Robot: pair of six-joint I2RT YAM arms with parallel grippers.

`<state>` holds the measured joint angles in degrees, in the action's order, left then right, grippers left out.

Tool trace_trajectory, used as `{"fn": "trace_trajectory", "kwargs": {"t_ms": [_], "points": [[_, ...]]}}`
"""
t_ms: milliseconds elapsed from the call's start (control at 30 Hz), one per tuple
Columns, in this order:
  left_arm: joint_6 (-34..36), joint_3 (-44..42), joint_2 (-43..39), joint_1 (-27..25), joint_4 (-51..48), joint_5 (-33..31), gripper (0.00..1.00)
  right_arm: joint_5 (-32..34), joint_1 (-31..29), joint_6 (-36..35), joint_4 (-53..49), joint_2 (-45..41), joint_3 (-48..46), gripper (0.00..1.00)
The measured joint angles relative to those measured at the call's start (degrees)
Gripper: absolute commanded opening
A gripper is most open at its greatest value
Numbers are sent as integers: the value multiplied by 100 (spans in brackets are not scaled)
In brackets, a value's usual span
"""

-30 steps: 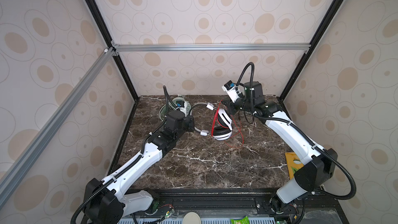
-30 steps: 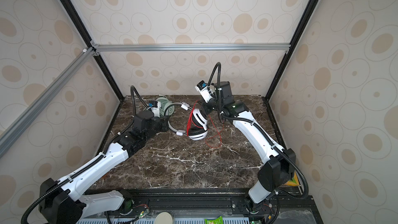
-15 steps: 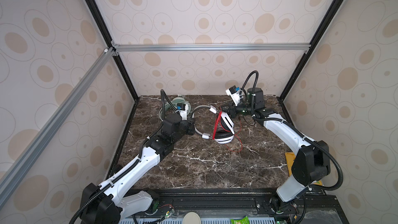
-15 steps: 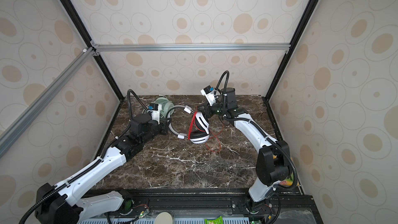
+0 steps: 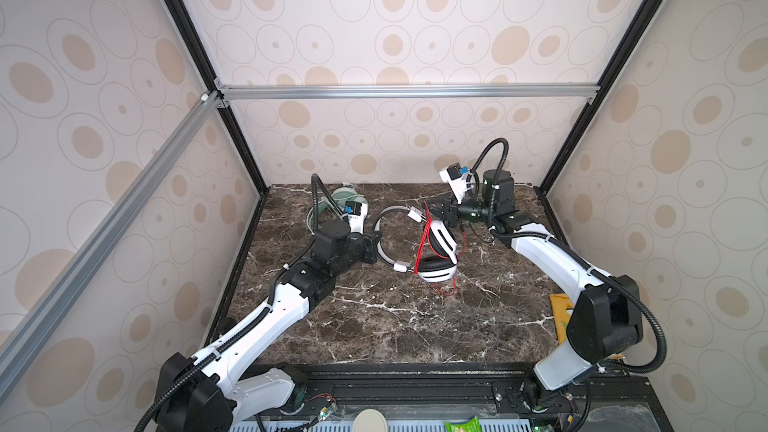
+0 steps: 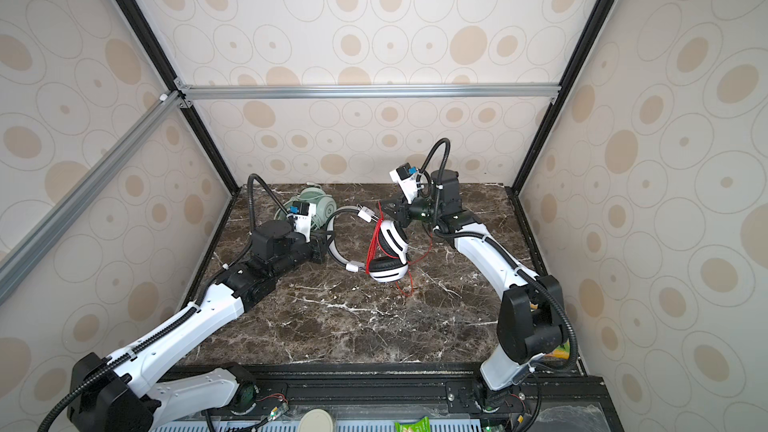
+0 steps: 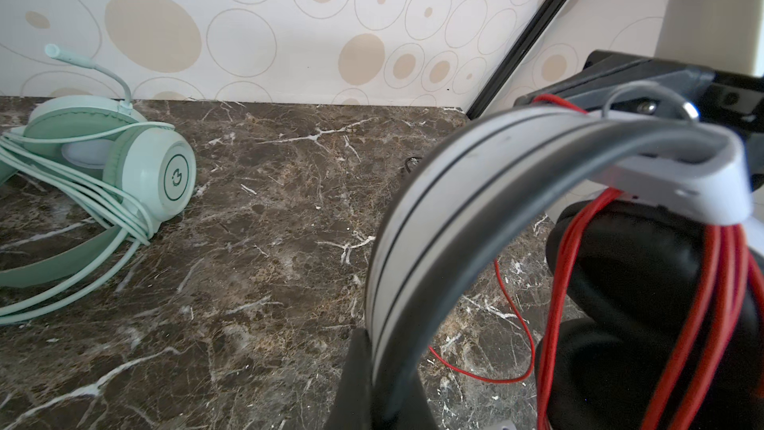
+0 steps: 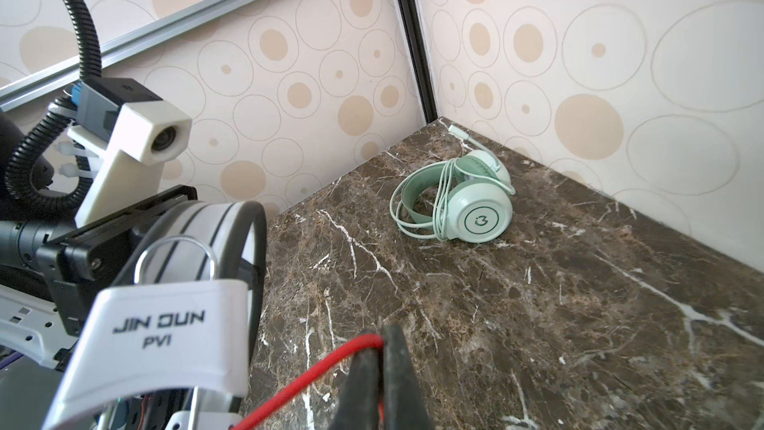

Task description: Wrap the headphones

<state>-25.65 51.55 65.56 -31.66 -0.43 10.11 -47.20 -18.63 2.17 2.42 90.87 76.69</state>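
A: Grip state?
B: The left gripper (image 5: pixel 372 248) clamps the headband (image 7: pixel 413 217) of the white-and-black headset (image 5: pixel 436 261), mid-frame in both top views. The right gripper (image 8: pixel 380 370) is pinched on the red cable (image 8: pixel 314 370).
A: Hazard?
B: Excess tension may pull the cable free. Slack may loosen the wound turns.

JIN DUN PVI, white headset (image 8: pixel 157 332) (black lettering)

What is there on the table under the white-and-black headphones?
Below the white-and-black headphones, a loose loop of the red cable lies on the marble table. The spot straight under the lower ear cup is covered by the cup.
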Motion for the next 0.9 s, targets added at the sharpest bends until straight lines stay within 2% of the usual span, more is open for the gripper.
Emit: {"fn": "trace_trajectory", "kwargs": {"t_ms": [433,900], "points": [[-35,50,48,-2,374,181,0,684,-7,-553,-748,-640,822,0],[-48,164,133,-20,455,181,0,649,-7,-476,-1051,-599,1178,0]]}}
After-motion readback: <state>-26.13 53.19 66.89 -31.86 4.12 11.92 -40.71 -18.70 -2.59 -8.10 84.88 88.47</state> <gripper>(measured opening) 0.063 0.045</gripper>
